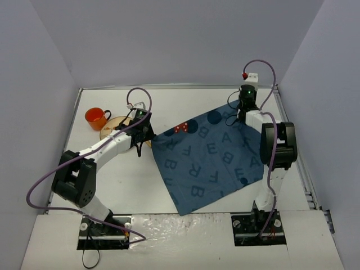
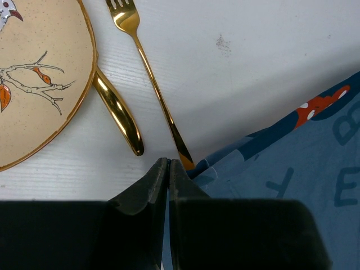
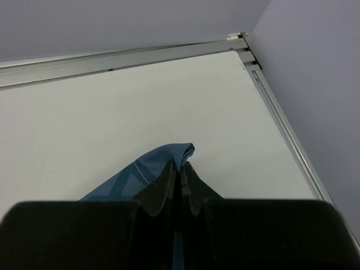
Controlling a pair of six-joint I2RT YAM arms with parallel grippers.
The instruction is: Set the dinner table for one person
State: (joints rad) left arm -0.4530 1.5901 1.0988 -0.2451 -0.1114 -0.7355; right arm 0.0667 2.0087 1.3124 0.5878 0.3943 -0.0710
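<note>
A blue letter-printed cloth [image 1: 214, 163] lies spread over the right half of the white dinner table [image 1: 129, 185]. My left gripper [image 1: 139, 148] is at the cloth's left corner. In the left wrist view its jaws [image 2: 169, 163] are shut, with blue cloth [image 2: 292, 163] showing between them. My right gripper [image 1: 239, 114] is at the far corner. In the right wrist view it [image 3: 181, 166] is shut on a bunched tip of cloth [image 3: 152, 166], lifted a little off the table [image 3: 112, 118].
A beige gold-rimmed plate [image 2: 39, 84] with a bird print sits at the back left. Beside it lie a gold fork [image 2: 149, 79] and another gold handle [image 2: 118, 115]; the fork's end touches the cloth edge. An orange cup [image 1: 97, 117] stands behind the plate [image 1: 112, 126]. Metal edging [image 3: 140, 56] and grey walls border the table.
</note>
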